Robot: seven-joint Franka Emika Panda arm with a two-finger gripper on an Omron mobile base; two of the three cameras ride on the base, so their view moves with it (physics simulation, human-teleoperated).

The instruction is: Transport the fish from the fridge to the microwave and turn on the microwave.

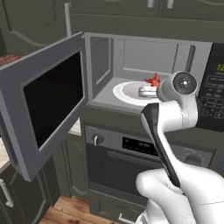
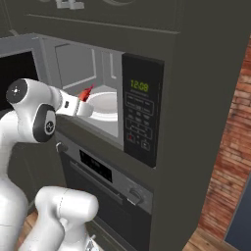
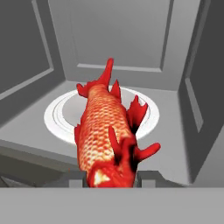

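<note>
The red-orange fish (image 3: 107, 127) is held tail-forward between my fingertips, just above the near edge of the white turntable (image 3: 61, 111). My gripper (image 3: 109, 178) is shut on the fish's head end. In the left base view the gripper (image 1: 148, 92) reaches into the open microwave (image 1: 144, 48), and the fish (image 1: 153, 80) pokes up over the turntable (image 1: 129, 91). From the right side, the gripper (image 2: 84, 109) and the fish (image 2: 87, 93) sit at the microwave's (image 2: 88, 59) opening, beside the turntable (image 2: 105, 103). The fridge is out of view.
The microwave door (image 1: 43, 100) stands swung wide to the left. The black button panel (image 2: 139, 115) with green digits is right of the cavity. A knobbed oven (image 1: 131, 148) sits below. A brick wall (image 2: 230, 162) is at the far right.
</note>
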